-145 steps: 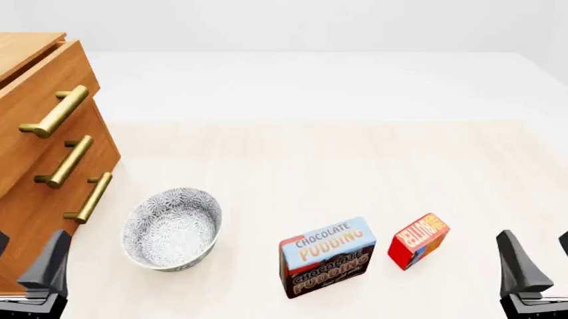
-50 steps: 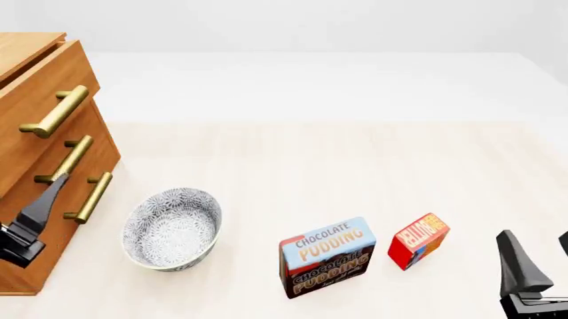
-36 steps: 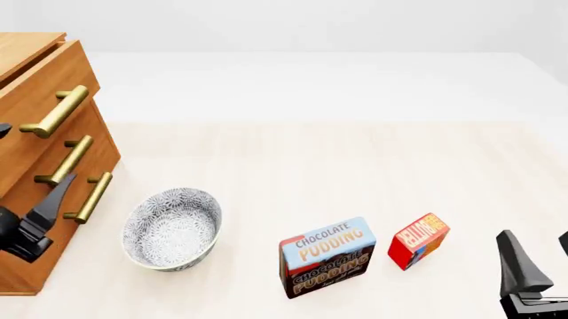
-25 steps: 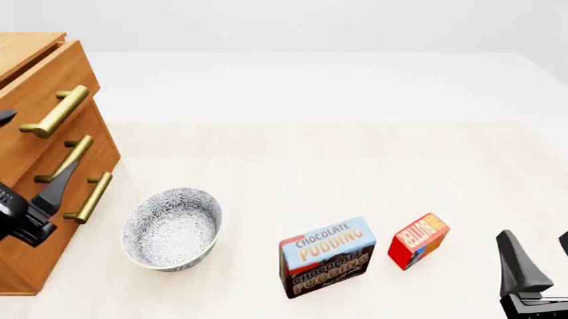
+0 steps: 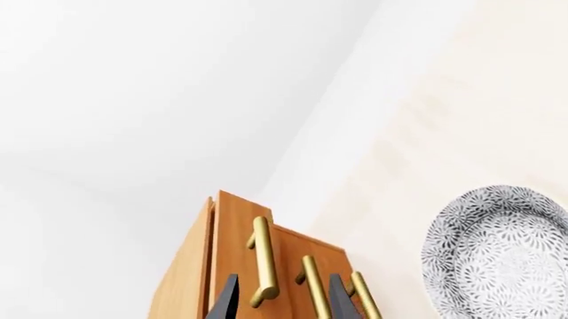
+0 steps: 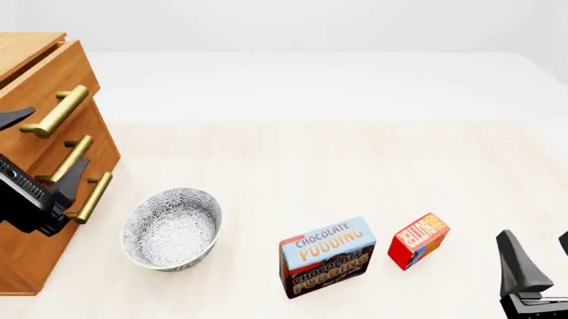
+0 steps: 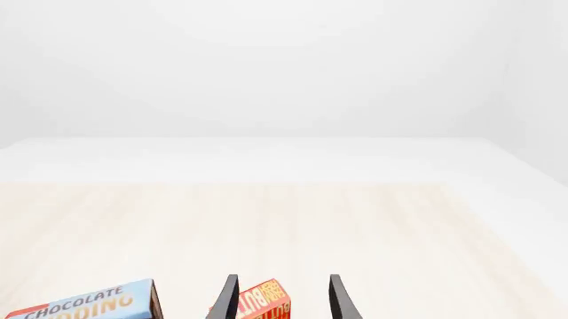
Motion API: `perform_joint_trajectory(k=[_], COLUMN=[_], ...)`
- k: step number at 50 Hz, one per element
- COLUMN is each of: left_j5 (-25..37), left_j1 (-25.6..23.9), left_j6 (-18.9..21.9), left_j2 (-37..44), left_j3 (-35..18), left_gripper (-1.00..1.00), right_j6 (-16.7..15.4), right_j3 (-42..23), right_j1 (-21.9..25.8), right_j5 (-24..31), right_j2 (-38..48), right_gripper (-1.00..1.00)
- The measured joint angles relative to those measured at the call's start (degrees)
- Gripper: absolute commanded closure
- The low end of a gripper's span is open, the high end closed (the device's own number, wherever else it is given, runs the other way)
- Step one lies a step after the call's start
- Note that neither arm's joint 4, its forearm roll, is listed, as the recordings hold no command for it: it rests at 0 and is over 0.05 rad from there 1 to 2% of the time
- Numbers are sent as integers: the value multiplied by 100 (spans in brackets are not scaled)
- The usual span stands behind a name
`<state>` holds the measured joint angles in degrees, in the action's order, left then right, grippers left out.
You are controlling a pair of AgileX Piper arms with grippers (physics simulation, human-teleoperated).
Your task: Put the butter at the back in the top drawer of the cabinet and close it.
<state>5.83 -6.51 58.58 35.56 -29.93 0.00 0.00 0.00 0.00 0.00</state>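
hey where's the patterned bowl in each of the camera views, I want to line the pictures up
Front view: the bowl sits low on the left, on the table beside the cabinet.
Left wrist view: its rim and inside show at the picture's edge, cut off by the frame.
Right wrist view: not in it.
Shared landmark: the cabinet's brass handles, seen in the front and left wrist views.

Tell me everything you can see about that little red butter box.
The butter is a small red cardboard-looking box with an orange-yellow face and white "BUTTER" lettering. It stands tilted on the pale wooden table, just right of the chocolate pudding box, not touching it. Nothing holds it; the right wrist view shows it ahead between the right pincer's open fingers.
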Motion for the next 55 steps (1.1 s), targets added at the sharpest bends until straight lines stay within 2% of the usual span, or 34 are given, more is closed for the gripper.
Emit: perform_joint_trajectory(k=[33, 55], left_j5=[-694, -1158], left_j1=[323, 580], left_j6=[542, 640], left_j2=[478, 999], left_j3=[178, 267], left_gripper=[-100, -100], right_j6=[0, 0], right_j3=[0, 0], right_j1=[0, 0], right_j5=[0, 0], right_j2=[0, 0], right_gripper=[-100, -100])
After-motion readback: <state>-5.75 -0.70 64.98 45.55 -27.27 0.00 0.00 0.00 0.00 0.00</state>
